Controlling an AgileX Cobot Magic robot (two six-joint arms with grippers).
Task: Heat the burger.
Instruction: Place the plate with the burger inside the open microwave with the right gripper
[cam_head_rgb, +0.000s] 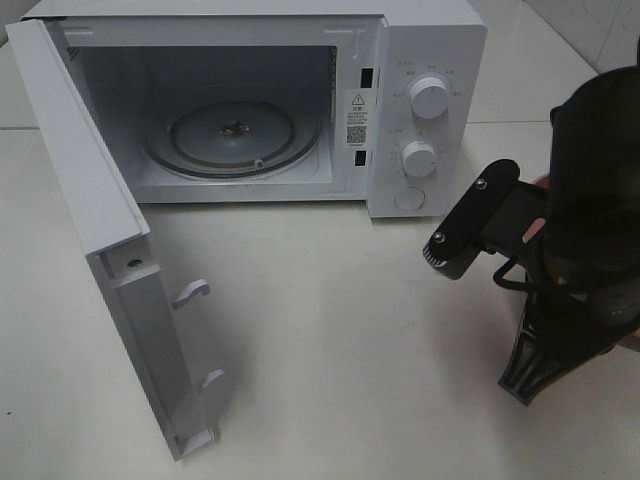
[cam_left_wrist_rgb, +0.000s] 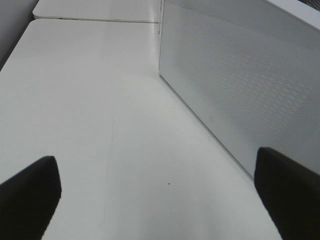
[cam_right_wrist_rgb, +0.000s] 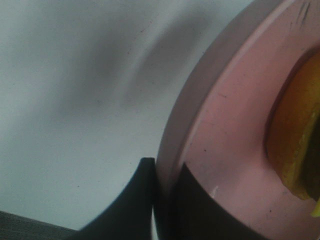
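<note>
My right gripper (cam_right_wrist_rgb: 164, 167) clamped on the rim of the pink plate (cam_right_wrist_rgb: 225, 150), burger (cam_right_wrist_rgb: 295, 145) on that plate (only its edge shows), near right of the microwave (cam_head_rgb: 430, 40), door (cam_head_rgb: 90, 190) open to the left, my left gripper (cam_left_wrist_rgb: 156, 162) spread wide over the table (cam_left_wrist_rgb: 100, 100).

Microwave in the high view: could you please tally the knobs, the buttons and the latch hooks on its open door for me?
Knobs: 2
Button: 1
Latch hooks: 2
Total: 5
</note>
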